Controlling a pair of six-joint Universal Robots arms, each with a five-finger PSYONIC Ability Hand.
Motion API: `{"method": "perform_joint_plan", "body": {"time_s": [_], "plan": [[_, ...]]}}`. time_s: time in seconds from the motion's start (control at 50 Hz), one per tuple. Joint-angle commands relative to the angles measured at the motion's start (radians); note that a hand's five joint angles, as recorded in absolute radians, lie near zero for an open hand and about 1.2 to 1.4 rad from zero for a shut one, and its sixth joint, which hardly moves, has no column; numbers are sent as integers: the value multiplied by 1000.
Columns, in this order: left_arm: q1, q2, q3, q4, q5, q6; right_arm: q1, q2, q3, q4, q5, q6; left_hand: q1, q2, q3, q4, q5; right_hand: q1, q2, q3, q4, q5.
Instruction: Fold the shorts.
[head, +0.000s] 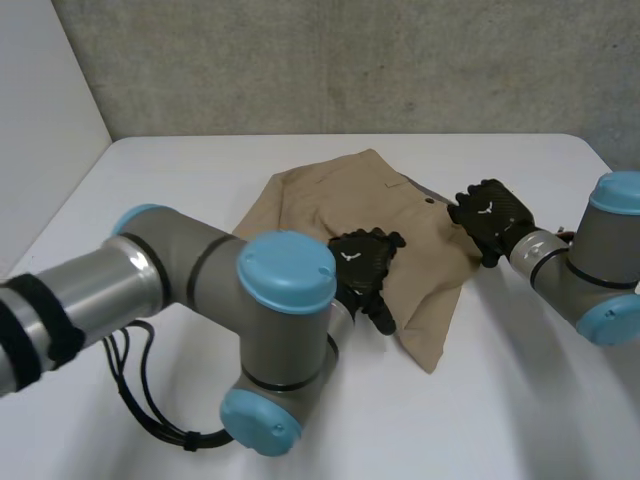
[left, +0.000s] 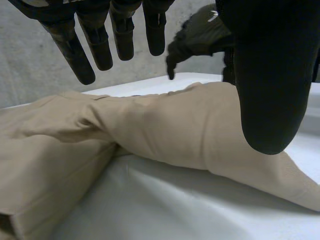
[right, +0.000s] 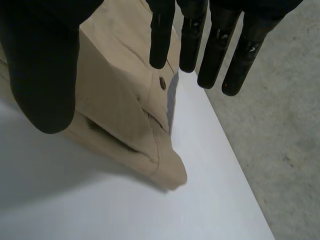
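- I see the shorts as tan, matte woven cloth, lying rumpled in the middle of the smooth white table, with one pointed corner toward the robot.
- In the left wrist view, a soft rounded ridge of cloth humps up off the tabletop.
- A small dark button sits near a thick, stitched corner of the waistband.
- My left hand hovers over the shorts' near part, fingers straight and thumb apart, holding nothing.
- My right hand is at the shorts' right edge, fingers straight and spread from the thumb, gripping nothing.
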Motion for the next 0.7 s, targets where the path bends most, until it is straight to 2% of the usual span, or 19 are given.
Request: {"method": "perform_joint_plan", "body": {"time_s": [0.02,0.12,0.14,0.16,0.2,0.28,0.4,0.42,0.48,0.5,0.6,0.7], "plan": [[-20,-60,59,4,-1,-11,2,41,-20,-15,-32,3,98,97,102,96,95,238,176,174,172,196],[-22,-86,88,4,-12,-28,2,53,-32,-15,-36,3,154,153,158,152,150,511,448,446,444,469],[-22,-89,92,4,-12,-31,2,53,-33,-15,-36,3,169,168,173,166,165,613,551,549,546,571],[-23,-98,102,5,-12,-37,4,53,-35,-13,-38,4,189,188,193,187,186,838,776,773,771,796],[-25,-109,112,7,-12,-40,5,47,-34,-13,-36,6,207,206,211,204,203,995,932,930,928,952],[-27,-146,154,8,-16,-45,10,14,-9,-7,-36,10,257,256,261,254,253,995,932,930,928,953],[-27,-210,227,8,-72,-46,13,-68,57,-7,-41,87,509,508,513,506,505,995,932,930,928,953],[-25,-224,246,8,-87,-46,13,-75,62,-7,-39,96,704,703,708,702,701,995,932,930,928,953],[-19,-241,261,10,-115,-45,13,-120,89,-3,-35,139,955,954,959,952,951,995,932,930,928,953],[-16,-243,264,13,-133,-38,13,-132,95,-3,-33,144,1121,1120,1125,1118,1117,995,932,930,928,953],[3,-206,235,4,-161,-26,18,-236,140,5,-9,176,1123,1122,1126,1120,1119,995,932,930,928,953],[74,11,113,-10,-129,23,59,-328,152,28,42,225,1123,1122,1126,1120,1119,995,932,930,928,953]]}}
